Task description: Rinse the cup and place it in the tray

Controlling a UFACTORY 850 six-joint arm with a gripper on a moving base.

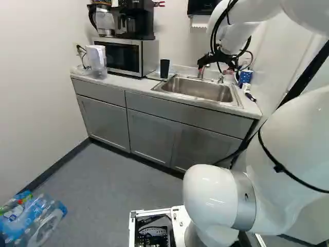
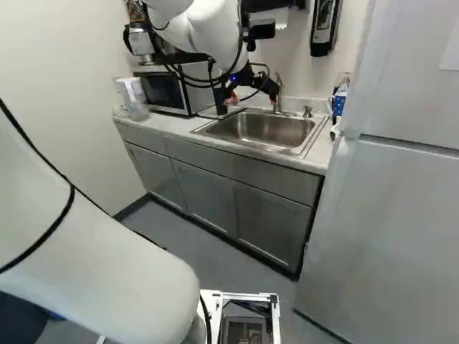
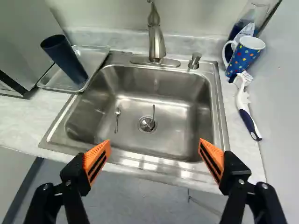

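Beside the sink point(image 3: 180, 100), on the side toward the microwave point(image 1: 123, 56), I see the tray point(image 3: 91, 56) with the dark cup point(image 3: 64, 58) standing upright in it, near the tray's sink-side edge. I can't see down to the cup's bottom. Around the cup, bare tray shows mostly toward the wall behind the sink. In the sink I have two spoons point(image 3: 117, 120), one at the drain point(image 3: 147, 124), the other apart from it. Across the sink from the tray stands a dotted mug point(image 3: 244, 53), its contents hidden from me, with a brush point(image 3: 247, 109) just beside it. A narrow band of counter point(image 3: 39, 114) runs along the sink's front rim. My gripper point(image 2: 254, 99) is above the sink; its fingers point(image 3: 97, 161) are spread wide with nothing gripped, and the sink's front rim shows through the gap.
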